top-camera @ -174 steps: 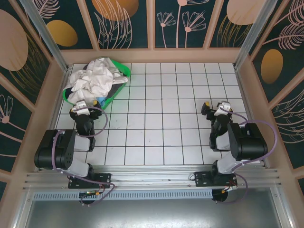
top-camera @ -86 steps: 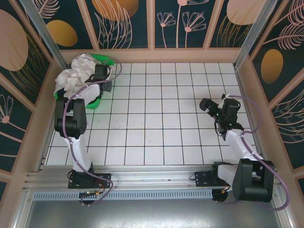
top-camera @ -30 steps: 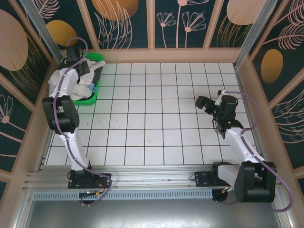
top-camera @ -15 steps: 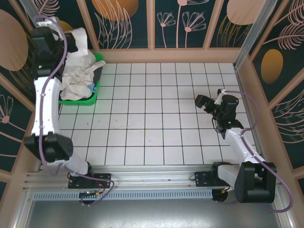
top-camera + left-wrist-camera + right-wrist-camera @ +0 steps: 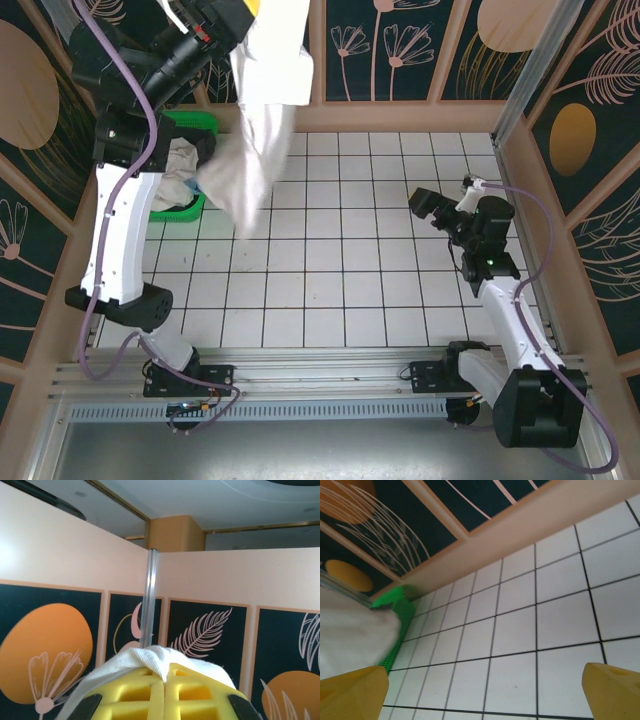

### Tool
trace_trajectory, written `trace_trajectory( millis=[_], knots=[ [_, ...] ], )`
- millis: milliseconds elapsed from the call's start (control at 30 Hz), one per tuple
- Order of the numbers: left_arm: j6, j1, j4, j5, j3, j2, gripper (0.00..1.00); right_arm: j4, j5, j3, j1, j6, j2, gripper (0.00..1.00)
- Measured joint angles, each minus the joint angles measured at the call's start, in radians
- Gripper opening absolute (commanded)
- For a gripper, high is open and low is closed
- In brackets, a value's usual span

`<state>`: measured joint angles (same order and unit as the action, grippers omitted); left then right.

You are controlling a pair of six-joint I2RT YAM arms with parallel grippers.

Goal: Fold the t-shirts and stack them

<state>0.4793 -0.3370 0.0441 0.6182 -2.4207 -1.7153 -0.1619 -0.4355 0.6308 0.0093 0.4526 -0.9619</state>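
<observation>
One t-shirt [image 5: 262,120] hung toward 6 o'clock from the left gripper [image 5: 222,12], high over the table's [image 5: 340,270] 11 o'clock, above one green basket [image 5: 205,122] of other t-shirts [image 5: 172,165] too bunched to count. The left wrist view made plain what the top view left unclear — yellow fingers [image 5: 200,695] pinched together on a white fold — while the second gripper, the right gripper [image 5: 428,207], hovered at 3 o'clock with its fingers spread wide.

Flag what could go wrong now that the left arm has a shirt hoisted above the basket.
1. The left gripper pinches just a small fold of the shirt; the hanging weight might pull it free.
2. The shirt's lower end hangs beside the basket; it could snag the rim or drag the other shirts out.
3. The right gripper is open and far off, so the shirt may land crumpled.
</observation>
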Motion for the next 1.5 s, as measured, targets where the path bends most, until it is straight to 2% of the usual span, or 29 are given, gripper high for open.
trace_trajectory(
  millis=[67,133,167,200,267,300,333,367,533,667,833,933,1067,1133,1233,1400,1467,1500],
  knots=[
    [0.005,0.000,-0.016,-0.003,0.055,0.013,0.00,0.000,-0.011,0.002,0.000,0.003,0.016,0.99],
    [0.000,0.000,-0.031,-0.053,0.216,0.074,0.00,0.001,-0.013,0.002,0.000,0.004,0.026,0.99],
    [-0.004,0.000,-0.036,-0.084,0.293,0.103,0.09,0.001,-0.012,0.002,0.000,0.007,0.028,0.99],
    [-0.010,0.000,-0.047,-0.134,0.404,0.143,0.32,0.001,-0.011,0.002,0.001,0.011,0.030,0.99],
    [-0.013,0.010,-0.061,-0.229,0.589,0.200,0.55,0.004,-0.006,-0.003,0.006,0.021,0.031,0.99],
    [-0.011,0.022,-0.069,-0.277,0.690,0.225,0.76,0.013,0.001,-0.006,0.011,0.026,0.031,0.99],
    [-0.005,0.039,-0.076,-0.321,0.780,0.239,0.92,0.027,0.014,-0.009,0.018,0.029,0.031,0.99],
    [-0.002,0.057,-0.078,-0.356,0.845,0.241,0.98,0.048,0.028,-0.010,0.025,0.030,0.031,0.99],
    [-0.004,0.124,-0.046,-0.499,1.117,0.190,0.99,0.196,0.183,-0.010,0.129,0.058,0.029,0.97],
    [-0.006,0.110,-0.045,-0.504,1.311,0.216,0.98,0.319,0.314,-0.007,0.337,0.098,0.004,0.89],
    [-0.003,-0.029,-0.065,-0.473,1.506,0.281,0.93,0.436,0.446,0.031,0.681,0.170,-0.137,0.85],
    [0.000,-0.093,-0.115,-0.436,1.602,0.278,0.92,0.488,0.507,0.058,0.798,0.198,-0.241,0.81],
    [-0.003,-0.091,-0.120,-0.444,1.623,0.188,0.87,0.538,0.568,0.071,0.824,0.199,-0.371,0.58],
    [-0.008,-0.089,-0.117,-0.447,1.606,0.144,0.88,0.563,0.592,0.093,0.821,0.194,-0.426,0.53],
    [-0.021,-0.082,-0.118,-0.459,1.577,0.129,0.90,0.584,0.608,0.135,0.809,0.168,-0.485,0.37],
    [-0.048,-0.025,-0.124,-0.461,1.472,0.084,0.82,0.610,0.628,0.173,0.765,0.130,-0.512,0.08],
    [-0.055,0.008,-0.131,-0.454,1.434,0.044,0.78,0.646,0.637,0.203,0.739,0.110,-0.511,0.00],
    [-0.058,0.023,-0.137,-0.449,1.425,0.029,0.78,0.664,0.642,0.227,0.724,0.097,-0.509,0.00]
  ],
)
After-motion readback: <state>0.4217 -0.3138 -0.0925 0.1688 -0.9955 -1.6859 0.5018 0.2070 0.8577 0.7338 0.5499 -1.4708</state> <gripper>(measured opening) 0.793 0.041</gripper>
